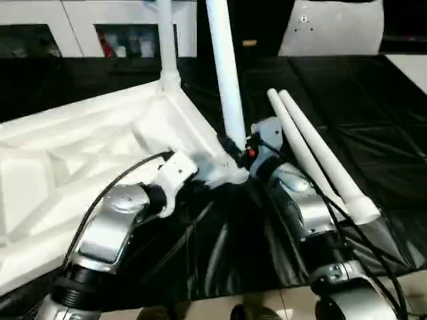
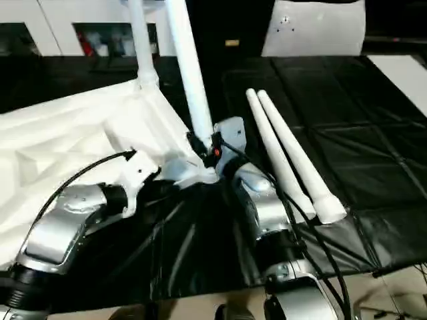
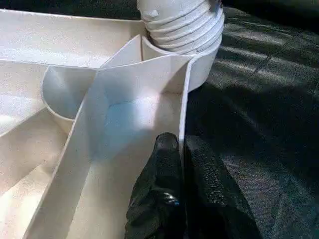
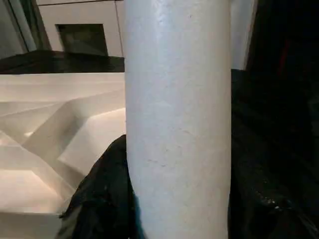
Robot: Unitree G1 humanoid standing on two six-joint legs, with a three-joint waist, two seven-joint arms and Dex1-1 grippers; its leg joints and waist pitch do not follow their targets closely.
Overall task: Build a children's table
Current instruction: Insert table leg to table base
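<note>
The white tabletop lies upside down on the black cover, ribbed underside up. One leg stands upright in its far corner socket. A second leg stands in the near corner socket, with several threads showing above the socket's rim. My right gripper is shut on this leg low down, a black finger on each side of it. My left gripper is shut on the tabletop's thin rim wall just beside that socket. Two loose legs lie side by side on the cover to the right.
A white cabinet with dark compartments stands along the back. A white slab leans at the back right. Black sheeting covers the work surface, whose black front edge runs under my forearms.
</note>
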